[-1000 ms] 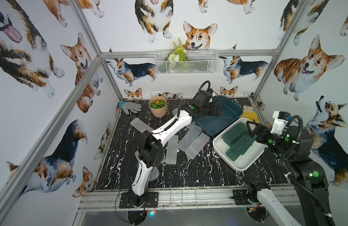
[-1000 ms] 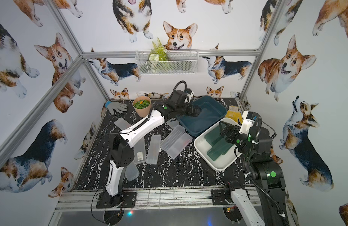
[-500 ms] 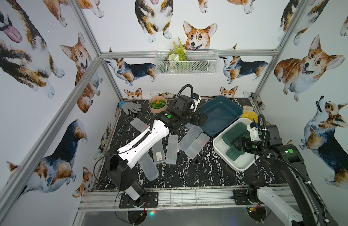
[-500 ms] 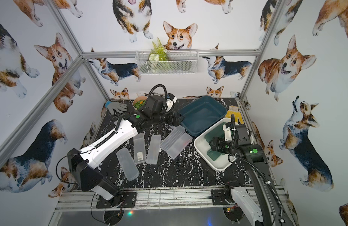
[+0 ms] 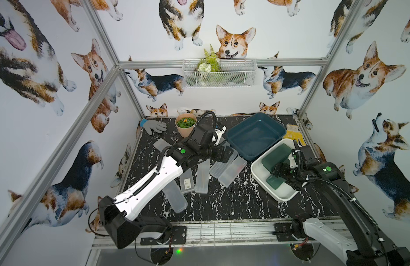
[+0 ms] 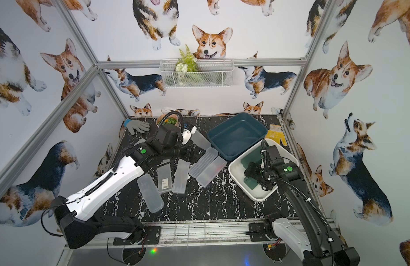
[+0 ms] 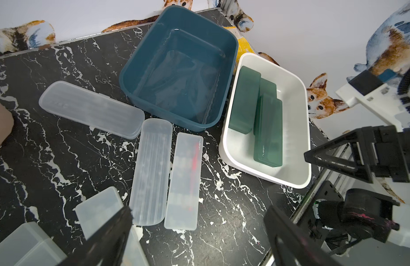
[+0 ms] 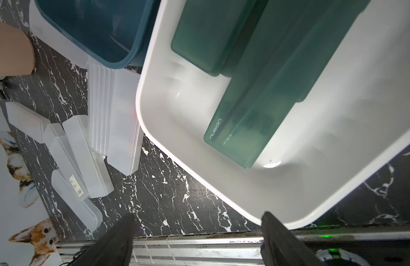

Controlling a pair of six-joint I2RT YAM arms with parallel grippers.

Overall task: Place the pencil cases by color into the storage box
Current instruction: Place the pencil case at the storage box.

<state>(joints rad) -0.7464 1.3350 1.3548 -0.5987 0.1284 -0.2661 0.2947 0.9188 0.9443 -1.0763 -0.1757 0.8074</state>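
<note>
Storage comes first, working back from the near edge of the counter point(image 5: 222, 202). Nearest on the right stands the white storage box point(image 5: 283, 195), with three green pencil cases point(image 7: 268, 129) lying flat inside. One with pale lettering rests partly over another, and the third lies just beside them.

The right end effector point(image 5: 276, 171) hangs over the near half of this box, jaws wide apart with nothing between them. In the right wrist view the lettered case lies close to its fingertips point(image 8: 273, 225) but apart from them.

Left of the box, frosted pencil cases point(image 5: 203, 177) lie loose on the counter. The nearest point(image 5: 175, 198) sits at a slant beside the left forearm. Behind it are one with a barcode label and another alongside, then a touching pair point(image 7: 151, 170) near the white box's corner.

The left end effector point(image 7: 198, 208) hovers above this cluster, jaws spread wide and holding nothing. The pair lies beneath it, clear of both fingers.

Farther back, just beside the white box, stands the blue storage box point(image 5: 239, 150). A pale rectangular outline shows faintly on its floor, but whether that is a case I cannot tell. One more frosted case point(image 7: 91, 109) lies just beside its outer wall.

Along the far edge sit a peach pot point(image 5: 185, 129) and a grey glove point(image 5: 154, 126).
</note>
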